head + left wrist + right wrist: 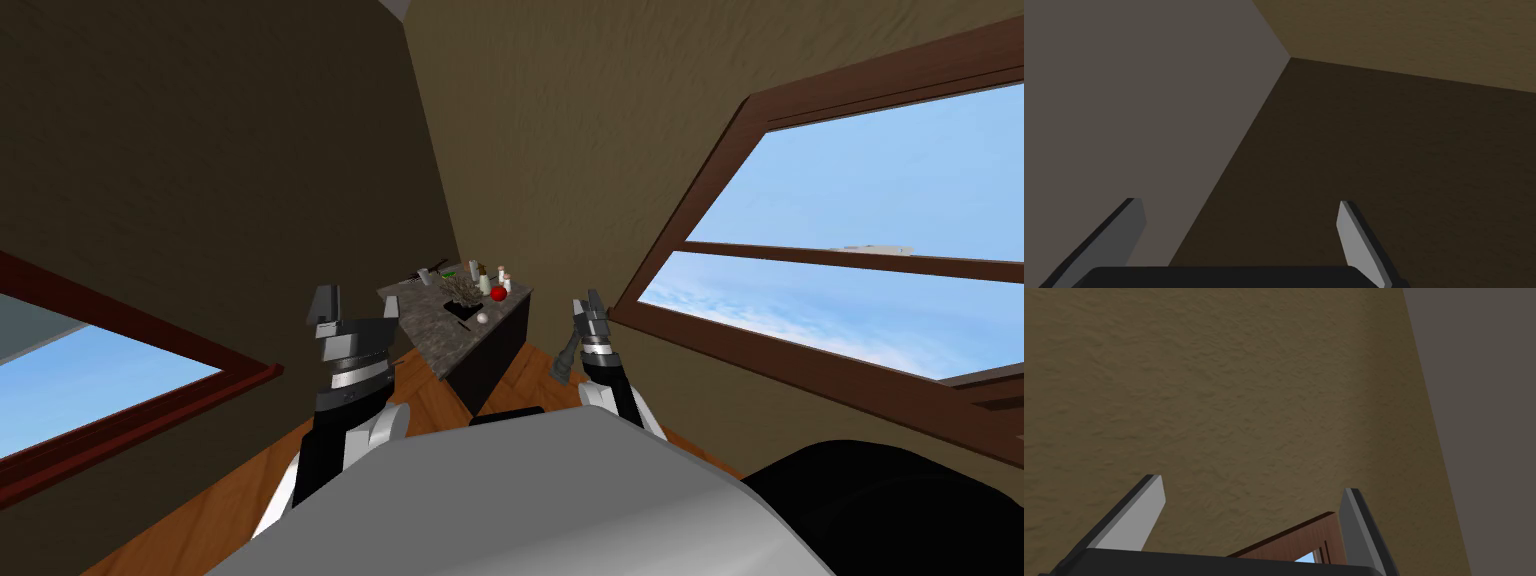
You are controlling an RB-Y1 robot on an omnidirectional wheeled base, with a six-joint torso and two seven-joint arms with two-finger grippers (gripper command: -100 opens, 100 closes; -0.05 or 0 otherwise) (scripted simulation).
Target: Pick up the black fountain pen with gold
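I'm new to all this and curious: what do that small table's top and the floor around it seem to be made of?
The table top looks like smooth stone, perhaps granite, going by its mottled grey-brown speckling. Its base is plain dark; material unclear. The floor looks like finished wood: orange-brown with faint plank lines.

The head camera looks steeply down and forward, rolled, toward a room corner where the worktop [432, 325] stands well off. The left wrist camera faces up along the left end effector [1240, 202] to where walls meet ceiling. The right wrist camera faces up along the right end effector [1251, 484] at a wall, sharing that side's window frame [1294, 538] with the head view.
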